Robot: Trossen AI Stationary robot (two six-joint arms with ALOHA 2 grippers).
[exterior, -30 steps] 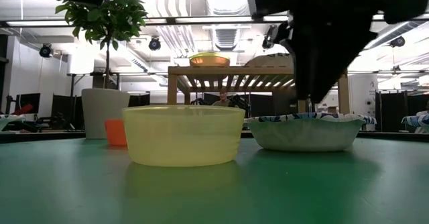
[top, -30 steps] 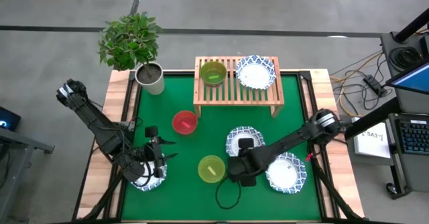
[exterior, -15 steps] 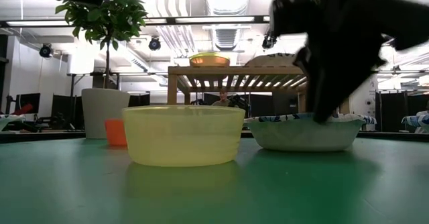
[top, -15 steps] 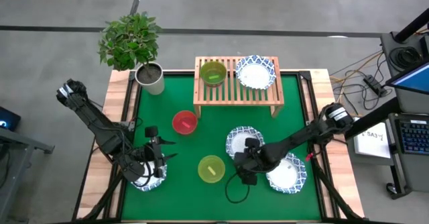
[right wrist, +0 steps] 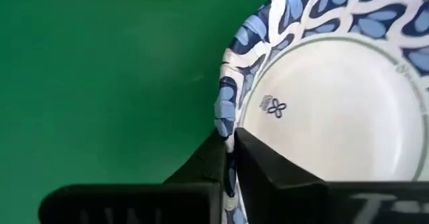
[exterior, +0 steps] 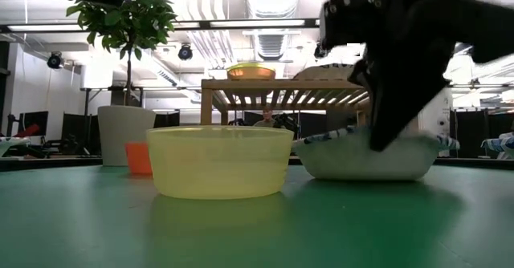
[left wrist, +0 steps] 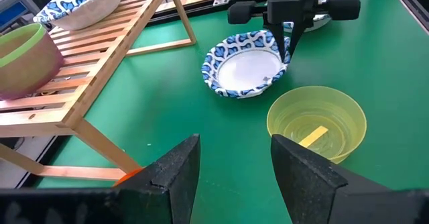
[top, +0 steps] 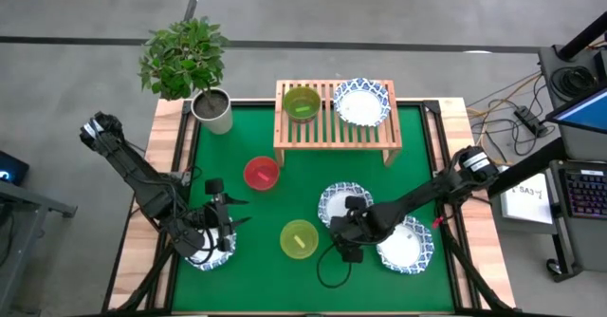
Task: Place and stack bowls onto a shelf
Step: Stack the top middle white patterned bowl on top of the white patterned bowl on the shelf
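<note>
Of the white, blue-rimmed bowls, one (top: 361, 102) sits on the light-wood shelf (top: 285, 132) beside a green bowl (top: 302, 103). Another (top: 334, 195) is at mid table, and my right gripper (right wrist: 229, 150) is shut on its near rim. A third (top: 410, 246) rests on the mat to the right. A red bowl (top: 261, 173) and a yellow-green bowl (top: 299, 239) stand on the green mat. At the near left, my left gripper (left wrist: 234, 177) hangs open over one more blue-rimmed bowl (top: 201, 258). My right gripper pinches the mid-table bowl's near rim (right wrist: 224, 127), one finger inside (right wrist: 268, 170) and one outside (right wrist: 201, 167). The fingers come from above, pointing down. The bowl (exterior: 337, 160) is tilted, its rim higher at the gripper (exterior: 385, 140), its base on the mat.
A grey pot with a leafy plant (top: 213, 110) stands at the far left corner, beside the shelf. The red bowl stands right by the shelf's near left leg. A black cable (top: 327, 270) loops on the mat near the front edge.
My right gripper has gone from beside the yellow-green bowl a little toward the table's right and far edges, down onto the mid-table bowl's near rim. That bowl, level before, now stands tipped, with its rim raised at the gripper.
</note>
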